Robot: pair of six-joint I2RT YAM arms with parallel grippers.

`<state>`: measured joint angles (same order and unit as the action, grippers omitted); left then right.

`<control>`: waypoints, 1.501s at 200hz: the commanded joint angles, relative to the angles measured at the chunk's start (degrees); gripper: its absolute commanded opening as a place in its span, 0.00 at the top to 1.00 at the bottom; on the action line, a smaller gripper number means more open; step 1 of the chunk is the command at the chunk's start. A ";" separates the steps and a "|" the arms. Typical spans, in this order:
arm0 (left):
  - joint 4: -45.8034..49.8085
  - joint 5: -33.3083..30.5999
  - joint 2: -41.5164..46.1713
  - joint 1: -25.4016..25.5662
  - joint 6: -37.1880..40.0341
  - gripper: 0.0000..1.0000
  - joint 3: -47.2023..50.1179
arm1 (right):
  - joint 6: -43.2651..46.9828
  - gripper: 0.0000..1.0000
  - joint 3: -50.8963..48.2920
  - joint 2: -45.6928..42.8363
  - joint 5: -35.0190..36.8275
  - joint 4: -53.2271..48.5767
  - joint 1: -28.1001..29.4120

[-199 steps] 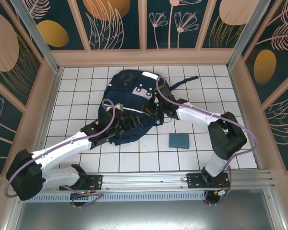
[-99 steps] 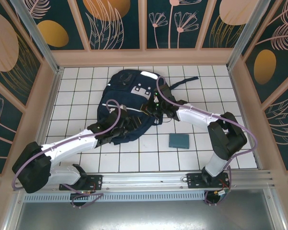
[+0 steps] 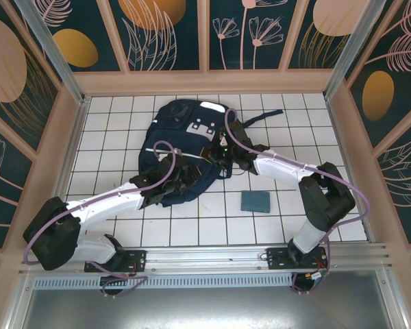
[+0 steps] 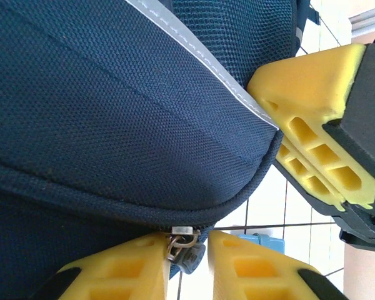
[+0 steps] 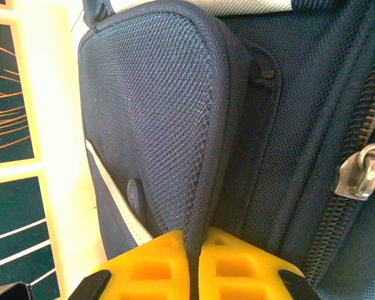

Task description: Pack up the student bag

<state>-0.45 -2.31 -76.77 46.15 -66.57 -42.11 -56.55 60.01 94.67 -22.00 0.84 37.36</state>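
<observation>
The student bag (image 3: pixel 185 140), dark navy with white stripes, lies in the middle of the tiled floor. At the bag's near right edge, my left gripper (image 3: pixel 190 173) has its jaws narrowly open. Its yellow fingers flank a metal zipper pull (image 4: pixel 186 249), and a sliver of gap shows beside the pull. My right gripper (image 3: pixel 216 152) is shut on a piped fabric edge of the bag (image 5: pixel 175 125), with the fold pinched between its fingertips (image 5: pixel 169 250). One of its yellow fingers (image 4: pixel 312 119) shows in the left wrist view. A second zipper pull (image 5: pixel 359 170) hangs to the right.
A small flat teal item (image 3: pixel 255 201) lies on the tiles right of the bag, near the right arm; it shows as a blue corner (image 4: pixel 259 240) in the left wrist view. A loose strap (image 3: pixel 264 116) trails toward the back right. Walls enclose the floor.
My left arm has reached further in under the bag's edge and its jaws have narrowed around the zipper pull. The right gripper has kept its hold on the bag.
</observation>
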 commanded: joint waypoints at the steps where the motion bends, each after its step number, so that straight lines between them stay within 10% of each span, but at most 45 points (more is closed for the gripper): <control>1: -2.83 -2.45 -0.69 0.27 -0.40 0.81 -1.14 | -0.22 1.00 -0.40 -3.59 -3.70 5.38 1.30; 28: 0.48 -4.05 -0.49 0.34 0.51 1.00 -1.40 | 0.35 1.00 -0.56 -4.35 1.06 1.64 0.70; 100: 24.62 -10.78 4.70 -1.60 11.65 1.00 -3.59 | 6.56 1.00 1.98 -5.73 22.34 -12.33 -3.24; 257: 15.73 -16.10 -4.65 -17.76 23.10 1.00 -6.82 | 25.81 1.00 9.59 0.92 12.41 -8.55 -14.42; 300: 16.40 -8.64 0.19 -17.67 29.91 0.69 -8.22 | 26.46 0.44 8.52 -5.55 17.70 -18.14 -14.51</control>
<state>16.71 -15.55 -80.31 28.75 -41.85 -47.77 -31.66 68.05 94.89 -8.51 -12.80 23.49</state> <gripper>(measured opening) 0.230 0.448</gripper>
